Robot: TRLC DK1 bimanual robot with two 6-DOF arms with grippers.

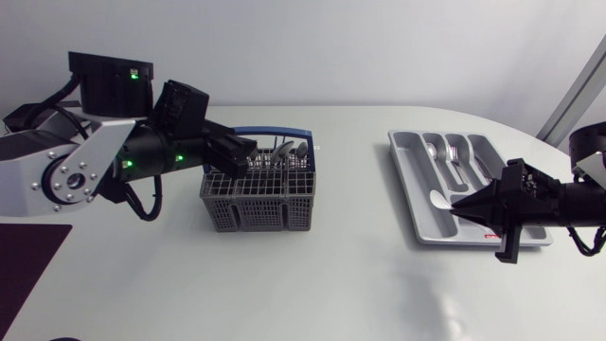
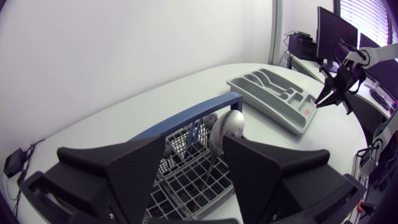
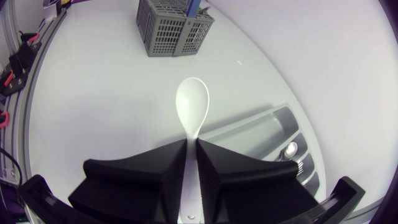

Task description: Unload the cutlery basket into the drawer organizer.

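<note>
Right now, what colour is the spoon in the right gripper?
White spoon, pinched in the right gripper; clearest in the right wrist view.

The basket (image 1: 258,197) was grey latticed plastic, its handle (image 2: 186,117) blue. The organizer (image 1: 415,180) was smooth grey plastic. The white spoon (image 3: 192,107) looked glossy plastic, the metal spoon (image 2: 227,127) polished, the surface (image 1: 331,275) matt white.

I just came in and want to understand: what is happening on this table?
Two robot arms are unloading a cutlery basket into a drawer organizer. The right end effector is shut on a white spoon, held over the organizer's edge; metal cutlery already lies inside. The left end effector is open above the basket, with the remaining cutlery in it.
</note>
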